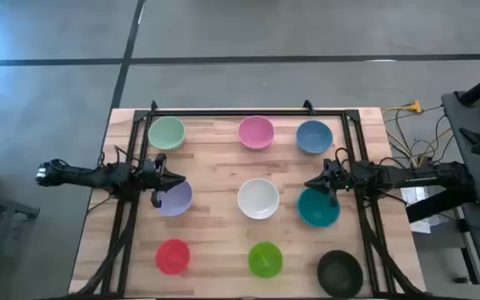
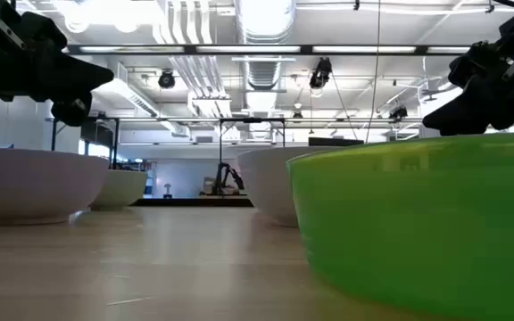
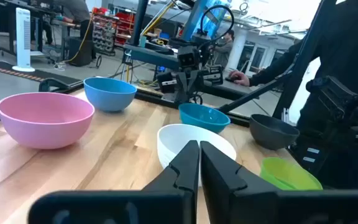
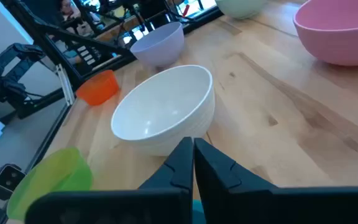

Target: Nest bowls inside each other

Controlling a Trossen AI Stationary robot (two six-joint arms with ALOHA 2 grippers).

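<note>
A: Where are the bowls?

B: All nine sit apart on the wooden surface (image 1: 215, 250) in three rows, none nested. Far row, left to right: pale green bowl (image 1: 167, 132), pink bowl (image 1: 256, 132), blue bowl (image 1: 314, 137). Middle row: lavender bowl (image 1: 176, 198), white bowl (image 1: 258, 198), teal bowl (image 1: 318, 208). Near row: red bowl (image 1: 172, 256), bright green bowl (image 1: 265, 258), black bowl (image 1: 340, 272).

A: And the hands?

B: The left hand (image 1: 177, 178) hangs at the left side, over the far rim of the lavender bowl, its tips pointing right toward the white bowl. Its fingers are pressed together and hold nothing.

A: The right one?

B: The right hand (image 1: 310, 182) mirrors it at the right side, above the far left edge of the teal bowl, pointing left at the white bowl. It is closed too, and empty.

A: So the white bowl lies between them?

B: Yes, in the centre, well apart from both hands. In each wrist view it sits just beyond the closed fingertips.
</note>
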